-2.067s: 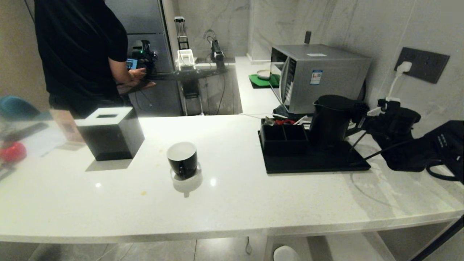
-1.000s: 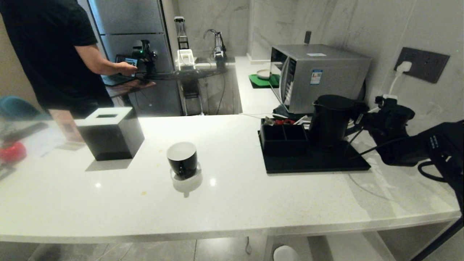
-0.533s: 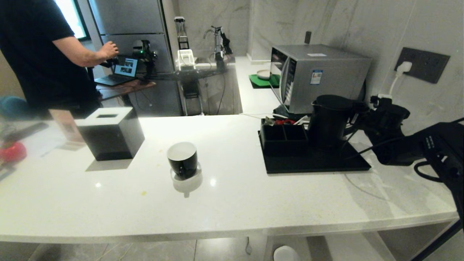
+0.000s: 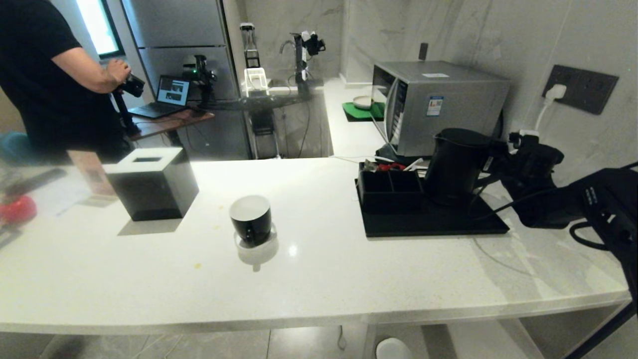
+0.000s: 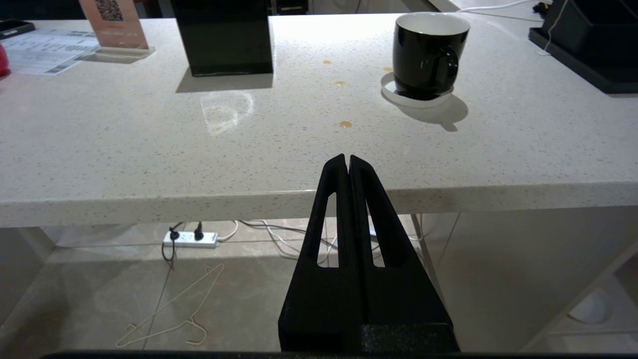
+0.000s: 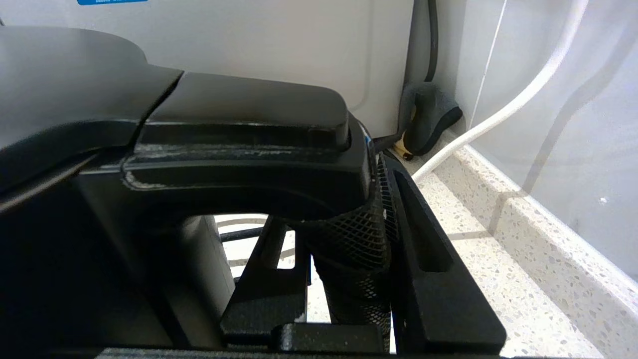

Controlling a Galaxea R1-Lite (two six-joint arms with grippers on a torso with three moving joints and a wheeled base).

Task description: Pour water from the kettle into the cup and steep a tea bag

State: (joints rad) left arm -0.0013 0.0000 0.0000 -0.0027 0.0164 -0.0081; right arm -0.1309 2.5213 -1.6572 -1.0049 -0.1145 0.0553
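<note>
The matte black kettle (image 4: 456, 167) stands on a black tray (image 4: 433, 225) at the right of the white counter. My right gripper (image 4: 494, 158) reaches in from the right and is shut on the kettle's textured handle (image 6: 349, 239), one finger (image 6: 423, 234) on each side of the handle. The glossy black cup (image 4: 250, 219), white inside, sits on a white coaster mid-counter; the left wrist view has the cup (image 5: 428, 50) too. My left gripper (image 5: 347, 160) hangs shut and empty in front of the counter's near edge. The tea bag is out of view.
A black cube tissue box (image 4: 152, 184) stands at the left, a low two-compartment organizer (image 4: 391, 188) beside the kettle, a microwave (image 4: 438, 104) behind it. A white cable runs to the wall socket (image 4: 580, 89). A person (image 4: 45, 75) works at the back left.
My right gripper's fingers have closed on the kettle's handle, and the kettle has shifted slightly. The person at the back has moved left and raised a hand. The left arm has stayed still.
</note>
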